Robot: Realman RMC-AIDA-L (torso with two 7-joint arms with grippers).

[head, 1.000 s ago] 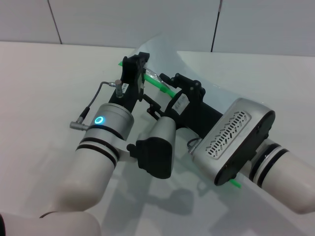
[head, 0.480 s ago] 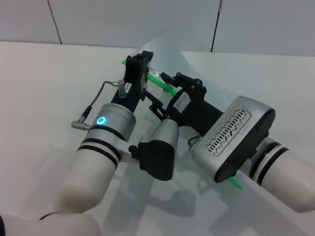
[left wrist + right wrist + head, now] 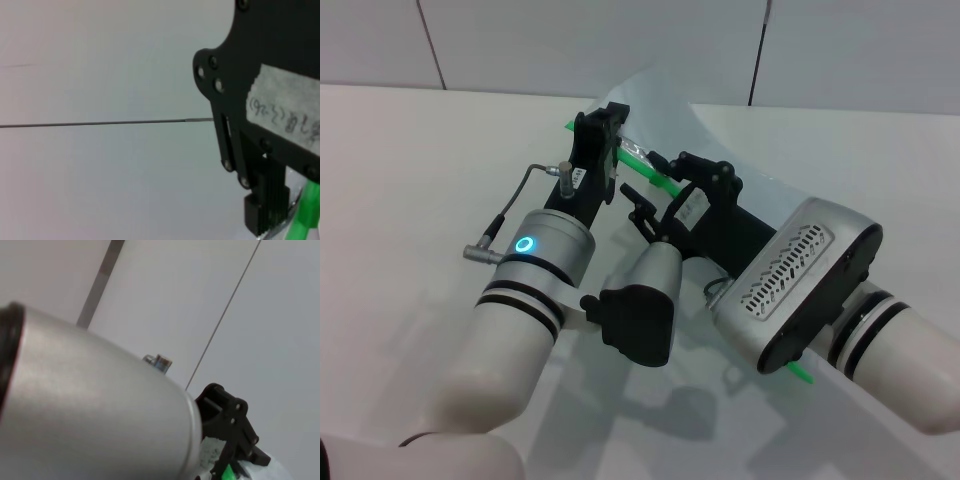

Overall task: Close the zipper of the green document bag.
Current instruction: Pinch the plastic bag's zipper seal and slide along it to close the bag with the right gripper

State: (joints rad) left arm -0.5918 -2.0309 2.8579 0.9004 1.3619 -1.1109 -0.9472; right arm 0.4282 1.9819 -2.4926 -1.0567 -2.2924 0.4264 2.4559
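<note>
1. Right gripper [image 3: 655, 195]: at about 12 o'clock of the head view's centre, its black body reaching up from the silver wrist housing [image 3: 800, 285] at 4 o'clock. Its fingertips sit at the zipper [image 3: 645, 165]. They are apart.

2. Left gripper [image 3: 605, 135]: at 11 o'clock, just beside the right gripper. The left wrist view shows one ribbed black finger pad [image 3: 265, 210] touching the green strip and the clear plastic; the opposing finger is out of sight, but the gripper is closed on the bag.

3. The left forearm [image 3: 520, 300], white with a lit blue ring, and the black camera block [image 3: 635, 320] at 6 o'clock stand in the way of the near part of the bag.

4. The green document bag [image 3: 650, 95]: translucent, held up off the white table [image 3: 400, 180] by the left gripper, its far corner curling upward at 12 o'clock. Most of it is covered by the arms.

5. The zipper runs diagonally from 11 o'clock, between the two grippers, passing under the right arm; a short green end [image 3: 800, 372] shows again at 5 o'clock. The slider cannot be made out.

6. Far side: a pale panelled wall [image 3: 570, 40] with dark seams.
</note>
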